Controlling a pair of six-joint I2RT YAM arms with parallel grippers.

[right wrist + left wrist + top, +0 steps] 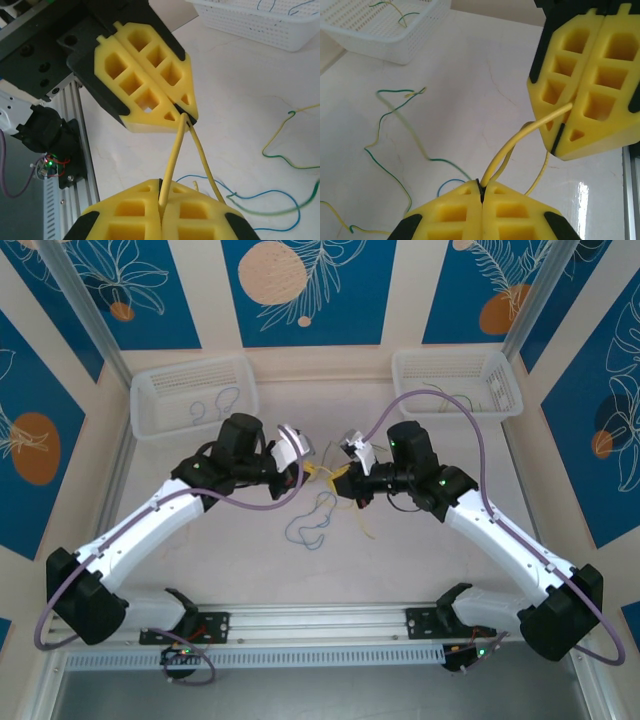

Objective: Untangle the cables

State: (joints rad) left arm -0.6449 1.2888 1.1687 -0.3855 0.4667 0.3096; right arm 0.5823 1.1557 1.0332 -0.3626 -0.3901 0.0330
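A yellow cable (325, 476) is stretched in the air between my two grippers at the table's middle. My left gripper (482, 187) is shut on a bend partway along the yellow cable (517, 140); the right gripper (559, 144) faces it and pinches another part. In the right wrist view my right gripper (162, 198) is shut on the yellow cable (174, 156), and the left gripper (188, 118) holds it opposite. A blue cable (312, 521) lies curled on the table below them. A green-yellow cable (278, 150) lies loose nearby.
Two white perforated baskets stand at the back: the left basket (150, 400) holds a blue wire, the right basket (505, 390) holds a few thin wires. An aluminium rail (320, 625) runs along the near edge between the arm bases.
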